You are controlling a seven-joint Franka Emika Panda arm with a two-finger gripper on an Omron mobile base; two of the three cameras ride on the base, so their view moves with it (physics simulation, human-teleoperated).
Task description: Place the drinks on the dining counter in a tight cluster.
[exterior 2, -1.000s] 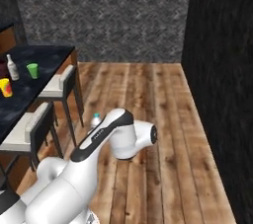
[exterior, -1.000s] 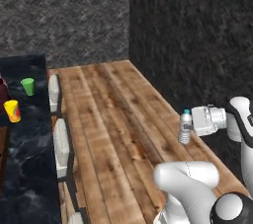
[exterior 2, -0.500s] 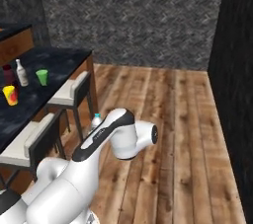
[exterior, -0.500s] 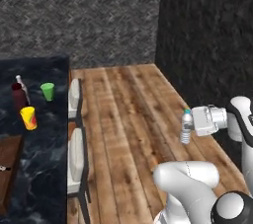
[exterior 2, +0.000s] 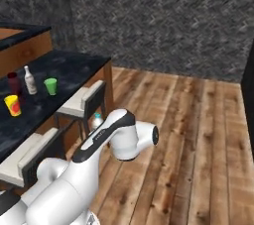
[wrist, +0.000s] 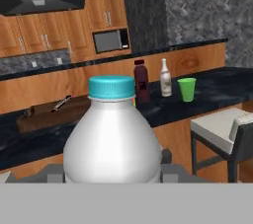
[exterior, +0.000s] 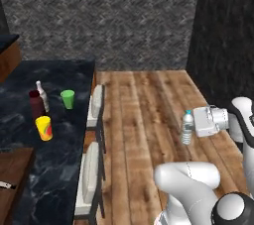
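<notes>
My gripper is shut on the short clear bottle with a light-blue cap, holding it upright in the air over the wooden floor, right of the dining counter. In the hand view the clear bottle looms close between the fingers. On the dining counter the dark maroon bottle and the slim tan bottle stand side by side. Both show again from the right base, the maroon bottle and tan bottle, and from the hand, the maroon bottle and tan bottle.
A green cup stands right of the two bottles and a yellow cup in front of them. Two stools line the counter's edge toward me. A wooden board lies at the counter's near end. Open floor stretches to the right.
The whole picture has shifted: the base has moved, and the counter with its bottles and cups now sits nearer and more central. The gripper still holds the clear bottle the same way.
</notes>
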